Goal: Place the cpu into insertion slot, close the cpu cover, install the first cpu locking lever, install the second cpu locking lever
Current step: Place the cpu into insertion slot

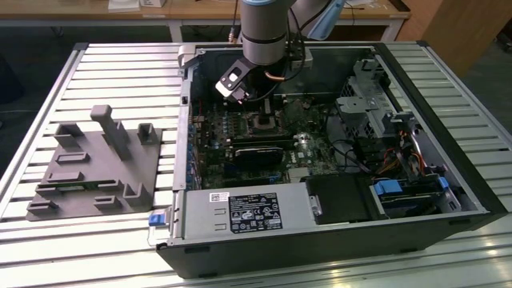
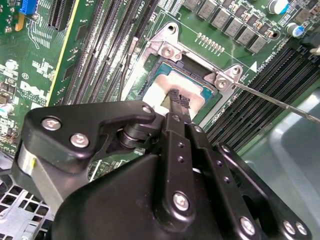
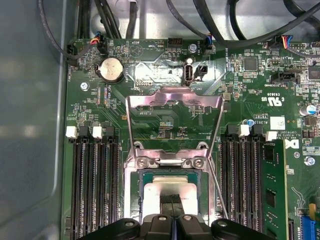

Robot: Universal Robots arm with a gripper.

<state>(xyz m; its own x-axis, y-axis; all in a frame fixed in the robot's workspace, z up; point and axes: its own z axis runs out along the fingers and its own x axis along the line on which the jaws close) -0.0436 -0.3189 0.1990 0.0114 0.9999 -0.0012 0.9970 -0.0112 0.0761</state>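
Starting at the exterior view's left: the grey fixture tray (image 1: 96, 168) sits on the slatted table (image 1: 48, 66), well apart from the action. Next over is the open computer case (image 1: 320, 249). Roughly in its middle my claw (image 1: 267, 111) reaches down to the motherboard (image 1: 212, 157), right at the insertion slot (image 1: 264, 124). Further right is the drive cage (image 1: 364, 111), which isn't involved.

So how far along am I? In both wrist views the cpu (image 3: 167, 186) (image 2: 159, 89) lies flat inside the slot's silvery rim (image 3: 136, 185). Its silver top faces up and it looks square to the edges, so I'd call step one pretty much done. My fingers (image 3: 172, 220) are pressed together with nothing pinched between them. The tip sits on or just above the chip's top, and I honestly can't tell if it's touching.

The other three steps are all left to do, as far as I can see. In the first wrist view the cpu cover (image 3: 174, 97) stands flipped up on its hinge, away from the chip rather than over it. In the second wrist view one locking lever (image 2: 280, 102) sticks out loose from the socket corner. The other locking lever (image 2: 127, 62) runs along the opposite side, and neither looks hooked under a catch.
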